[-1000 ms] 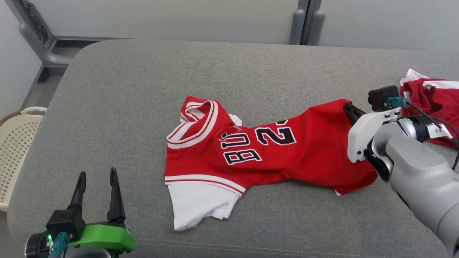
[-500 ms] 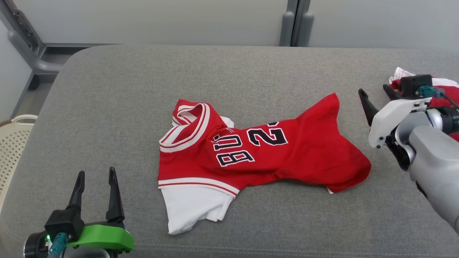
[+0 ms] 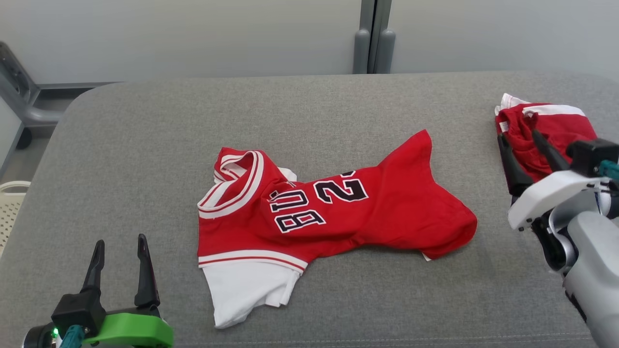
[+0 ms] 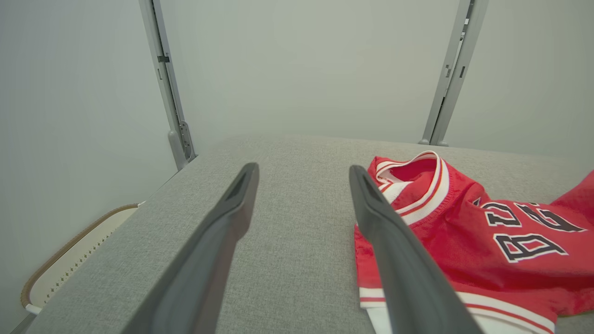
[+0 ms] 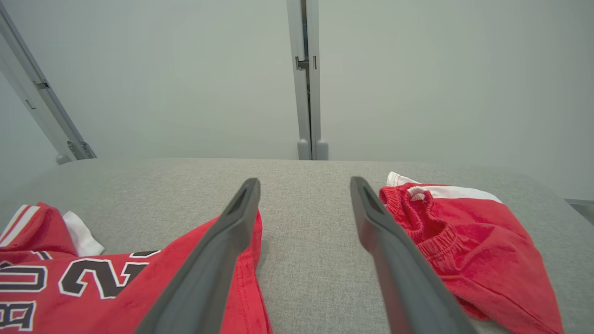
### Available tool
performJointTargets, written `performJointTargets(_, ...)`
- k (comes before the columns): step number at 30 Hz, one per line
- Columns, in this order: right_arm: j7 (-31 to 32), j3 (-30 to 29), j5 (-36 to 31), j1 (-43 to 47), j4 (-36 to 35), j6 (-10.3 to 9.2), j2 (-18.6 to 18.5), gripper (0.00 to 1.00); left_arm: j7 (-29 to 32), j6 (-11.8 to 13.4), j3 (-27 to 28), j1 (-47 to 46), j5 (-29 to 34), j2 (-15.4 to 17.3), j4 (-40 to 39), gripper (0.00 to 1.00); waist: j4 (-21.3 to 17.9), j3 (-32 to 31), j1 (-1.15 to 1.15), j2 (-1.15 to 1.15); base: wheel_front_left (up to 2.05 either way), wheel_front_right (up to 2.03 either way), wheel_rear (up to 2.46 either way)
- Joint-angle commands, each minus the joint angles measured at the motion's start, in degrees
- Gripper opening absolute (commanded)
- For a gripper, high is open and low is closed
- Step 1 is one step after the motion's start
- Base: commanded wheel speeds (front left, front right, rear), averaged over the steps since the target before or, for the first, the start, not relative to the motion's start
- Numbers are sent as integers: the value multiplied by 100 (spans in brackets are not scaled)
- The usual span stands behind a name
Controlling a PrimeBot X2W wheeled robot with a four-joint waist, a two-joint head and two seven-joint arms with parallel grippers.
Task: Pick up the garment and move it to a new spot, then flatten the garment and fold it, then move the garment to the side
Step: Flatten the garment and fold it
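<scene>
R hand open — jersey apart.

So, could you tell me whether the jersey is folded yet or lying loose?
Not folded: the jersey lies loose and rumpled on the cushion, collar standing up, body wrinkled.

You get bright, even, diffuse light. The crumpled red-and-white jersey throws only a thin soft shadow along its near edge. Wrist views tilt the grey wall posts sideways.
</scene>
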Motion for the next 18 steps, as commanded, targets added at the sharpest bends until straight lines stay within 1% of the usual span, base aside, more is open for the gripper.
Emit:
performJointTargets(1,-18,-131,-121,232,-141,-3,64,100,-11,-33,18,81,46,19,-13,100,-70,-78,0,0,0,0,0)
performJointTargets(4,-18,-585,-531,714,-612,-3,222,100,-11,-40,51,146,52,18,-24,100,-141,-154,0,0,0,0,0)
performJointTargets(7,-19,-870,-823,1169,-1028,-3,411,100,-11,-68,81,188,39,19,-20,100,-191,-212,0,0,0,0,0)
performJointTargets(11,-19,-1064,-1123,1614,-1436,-3,601,100,-11,-113,138,249,76,33,2,100,-251,-289,0,0,0,0,0)
performJointTargets(18,-19,-1390,-1429,2131,-1850,-3,904,100,-11,-155,225,352,127,71,9,100,-314,-451,0,0,0,0,0)
